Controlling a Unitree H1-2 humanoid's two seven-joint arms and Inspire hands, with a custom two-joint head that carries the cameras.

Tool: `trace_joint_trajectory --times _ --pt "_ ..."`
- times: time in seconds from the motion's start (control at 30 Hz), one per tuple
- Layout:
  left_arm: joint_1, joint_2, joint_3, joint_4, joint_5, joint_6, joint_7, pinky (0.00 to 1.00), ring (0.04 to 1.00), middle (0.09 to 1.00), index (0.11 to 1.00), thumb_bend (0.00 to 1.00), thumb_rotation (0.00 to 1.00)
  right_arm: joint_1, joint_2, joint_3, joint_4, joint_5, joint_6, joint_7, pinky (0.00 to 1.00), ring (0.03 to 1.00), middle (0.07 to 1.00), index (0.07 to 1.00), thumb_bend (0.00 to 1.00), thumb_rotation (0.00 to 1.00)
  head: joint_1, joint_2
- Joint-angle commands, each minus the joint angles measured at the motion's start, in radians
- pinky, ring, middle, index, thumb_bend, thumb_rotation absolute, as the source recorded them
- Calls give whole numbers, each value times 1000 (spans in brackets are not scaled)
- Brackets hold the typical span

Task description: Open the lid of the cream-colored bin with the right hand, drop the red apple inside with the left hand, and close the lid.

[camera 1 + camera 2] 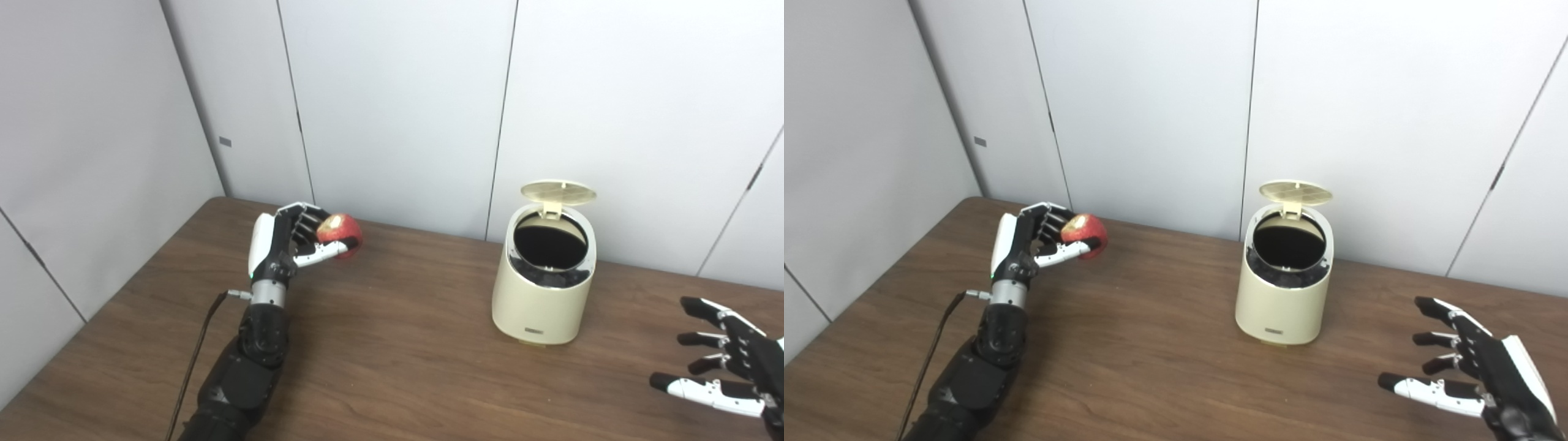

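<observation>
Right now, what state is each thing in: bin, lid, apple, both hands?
Cream-colored round bin: upright on the brown wooden table, opening exposed.
Cream lid: open, hinged up at back.
Red apple: held above table.
Left hand: shut on apple.
Right hand: open, empty, beside bin.

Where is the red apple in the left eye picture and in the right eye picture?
Left eye view: red apple left of centre, held in the left hand.
Right eye view: further left.
Shared landmark: cream-colored bin, lid open, to its right.
</observation>
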Motion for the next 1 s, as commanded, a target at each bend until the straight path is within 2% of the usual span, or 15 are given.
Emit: trace_joint_trajectory --times 0.0,0.07,0.13,0.17,0.27,0.4,0.6,0.73,0.97 --pt "-19 18 1 -79 40 10 14 394 397 435 501 524 0 -32 -5 -2 -41 -10 2 -6 590 766 887 861 747 35 -5 2" --pt "-9 10 -1 -159 53 48 -9 427 423 454 493 526 0 -34 -5 2 -44 -12 6 -7 613 777 892 874 735 9 -13 3" --pt "-1 4 -4 -226 47 69 -37 387 429 473 484 526 0 -36 -3 4 -44 -12 5 -8 624 786 894 878 730 2 -32 3" --pt "1 2 -9 -254 44 66 -49 358 424 481 481 526 0 -36 -3 6 -44 -16 3 -9 646 798 899 884 726 0 -32 3" --pt "0 -8 -16 -316 39 64 -78 357 411 480 481 526 0 -38 -2 11 -36 -23 -12 -14 651 802 897 889 728 0 -49 3" --pt "-8 -20 -36 -384 73 71 -107 303 386 478 481 527 0 -35 -2 12 3 -17 -67 -24 645 806 907 893 737 0 -75 2" --pt "-27 -34 -71 -413 123 54 -139 298 395 474 483 527 0 -35 -1 21 53 -25 -138 -35 627 804 909 881 749 0 -119 -2" --pt "-42 -46 -99 -393 128 17 -155 307 394 486 478 526 0 -38 4 25 89 -29 -192 -46 610 790 898 878 786 133 -152 -4" --pt "-66 -94 -138 -377 146 7 -169 301 392 484 479 526 0 -49 27 28 125 -9 -230 -44 607 775 896 883 777 109 -199 -8"
